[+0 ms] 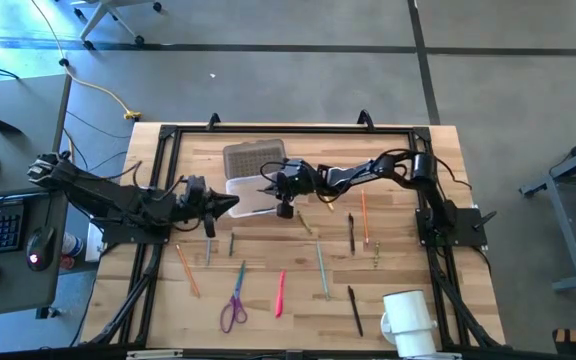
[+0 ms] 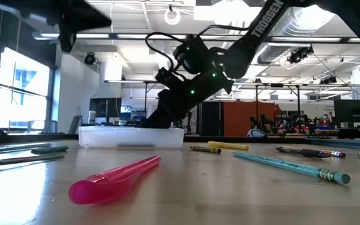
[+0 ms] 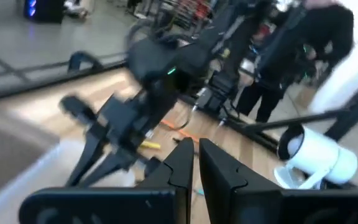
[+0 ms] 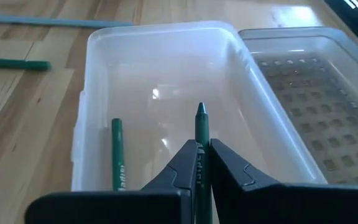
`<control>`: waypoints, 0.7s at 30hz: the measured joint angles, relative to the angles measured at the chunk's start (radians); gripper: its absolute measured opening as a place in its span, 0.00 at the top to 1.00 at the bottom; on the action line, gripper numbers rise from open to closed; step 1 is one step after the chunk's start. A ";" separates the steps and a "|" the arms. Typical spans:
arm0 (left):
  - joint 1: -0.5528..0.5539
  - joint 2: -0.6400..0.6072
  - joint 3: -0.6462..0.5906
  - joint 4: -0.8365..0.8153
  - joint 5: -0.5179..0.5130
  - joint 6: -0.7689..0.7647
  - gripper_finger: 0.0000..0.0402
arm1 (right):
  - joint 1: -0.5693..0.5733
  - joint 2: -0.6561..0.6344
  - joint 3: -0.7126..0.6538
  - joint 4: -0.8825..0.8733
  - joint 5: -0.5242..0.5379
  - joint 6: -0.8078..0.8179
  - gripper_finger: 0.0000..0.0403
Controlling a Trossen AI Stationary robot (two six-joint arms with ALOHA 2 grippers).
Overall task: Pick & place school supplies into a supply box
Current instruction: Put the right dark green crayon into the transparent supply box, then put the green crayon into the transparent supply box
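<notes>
The clear supply box [image 1: 251, 196] stands at the table's far middle, and a green pen [image 4: 117, 158] lies on its floor. My right gripper [image 1: 268, 186] hangs over the box's inside [image 4: 166, 99], shut on a second green pen [image 4: 201, 127]. My left gripper [image 1: 232, 205] hovers by the box's left side, raised, its fingers [image 3: 185, 165] shut with nothing between them. More school supplies lie on the wood in front: purple scissors [image 1: 234, 306], a pink pen [image 2: 114, 178], a teal pencil [image 1: 322, 268], an orange pencil [image 1: 365, 216] and black pens [image 1: 351, 232]. My right gripper pinches the green pen's shaft [image 4: 200, 154] between its two fingers. The pen lies along the fingers, its tip [image 4: 201, 111] sticking out ahead of them. The fingers slant down into the box from the table's right side. The pen is lifted clear of the box floor.
A flat grey textured rectangle [image 1: 253, 158] lies just beyond the box. A white mug [image 1: 408, 320] lies at the near right. A yellow pen [image 2: 227, 145] and other pencils are spread over the table. The arms' black frame runs along the table edges.
</notes>
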 joint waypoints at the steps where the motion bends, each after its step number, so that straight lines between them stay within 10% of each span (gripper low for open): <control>1: 0.000 0.007 0.040 -0.056 0.005 0.030 0.85 | 0.000 0.000 0.000 0.002 0.000 0.000 0.95; 10: 0.000 0.161 0.306 -0.741 0.008 -0.214 0.82 | 0.000 0.000 0.000 -0.002 0.001 0.007 0.90; 21: 0.000 0.427 0.316 -0.802 0.378 -0.563 0.65 | 0.001 0.000 0.000 -0.002 0.001 0.007 0.78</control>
